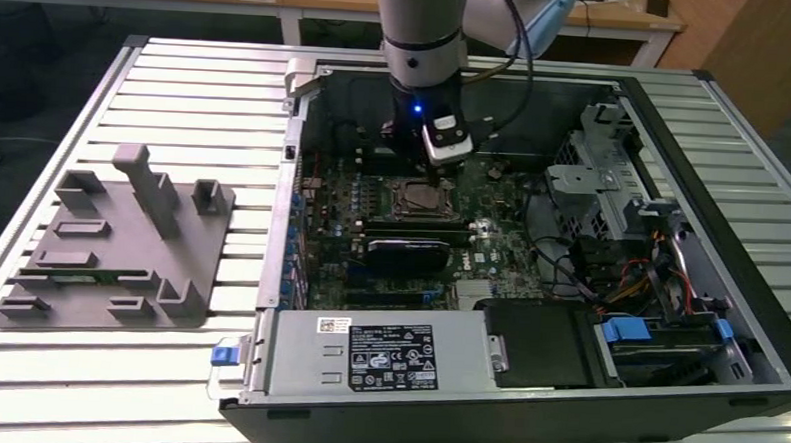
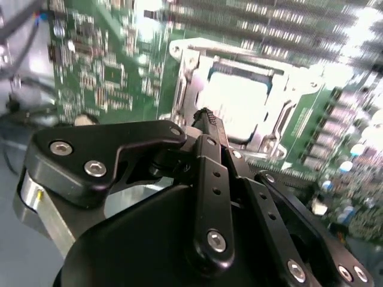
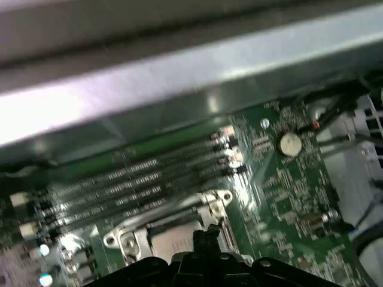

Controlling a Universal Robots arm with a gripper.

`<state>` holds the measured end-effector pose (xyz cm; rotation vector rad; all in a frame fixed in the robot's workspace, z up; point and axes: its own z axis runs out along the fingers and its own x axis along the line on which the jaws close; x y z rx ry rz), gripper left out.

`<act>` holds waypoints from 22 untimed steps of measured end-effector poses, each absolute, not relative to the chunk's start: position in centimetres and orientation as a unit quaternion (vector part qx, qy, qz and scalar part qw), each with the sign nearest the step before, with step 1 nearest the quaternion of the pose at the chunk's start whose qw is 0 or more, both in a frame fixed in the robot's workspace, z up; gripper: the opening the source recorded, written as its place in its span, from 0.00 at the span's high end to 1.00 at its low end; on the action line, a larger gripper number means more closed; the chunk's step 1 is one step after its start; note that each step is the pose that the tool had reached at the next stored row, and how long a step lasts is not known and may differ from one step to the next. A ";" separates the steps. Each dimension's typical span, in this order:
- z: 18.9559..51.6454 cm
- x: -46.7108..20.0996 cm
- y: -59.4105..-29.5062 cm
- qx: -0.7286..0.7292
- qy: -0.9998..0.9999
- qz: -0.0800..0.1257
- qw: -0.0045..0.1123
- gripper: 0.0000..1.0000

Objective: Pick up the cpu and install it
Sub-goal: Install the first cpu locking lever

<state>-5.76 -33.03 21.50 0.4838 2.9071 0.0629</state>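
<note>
Exterior view: gripper [image 1: 425, 168] hangs inside the open computer case [image 1: 714, 255], directly over the socket [image 1: 419, 195] on the motherboard [image 1: 366, 270].

Second wrist view: fingertips [image 2: 206, 116] pressed together, holding nothing. The cpu [image 2: 239, 101] lies flat in the socket just past the tips, bright metal top facing up, edges square with the frame.

First wrist view: closed tips [image 3: 205, 234] over the socket's silver frame [image 3: 134, 230].
</note>
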 end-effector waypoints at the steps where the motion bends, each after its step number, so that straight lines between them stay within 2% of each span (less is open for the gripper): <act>1: 21.5 -5.7 -33.0 0.163 0.982 0.013 0.097 0.89; 5: 21.5 -5.2 -33.0 0.161 0.983 -0.009 0.086 0.89; 9: 21.5 -5.1 -33.0 0.161 0.984 -0.011 0.076 0.89; 20: 21.5 -5.0 -33.0 0.161 0.985 -0.012 0.070 0.89; 22: 21.5 -5.0 -33.0 0.160 0.985 -0.013 0.061 0.89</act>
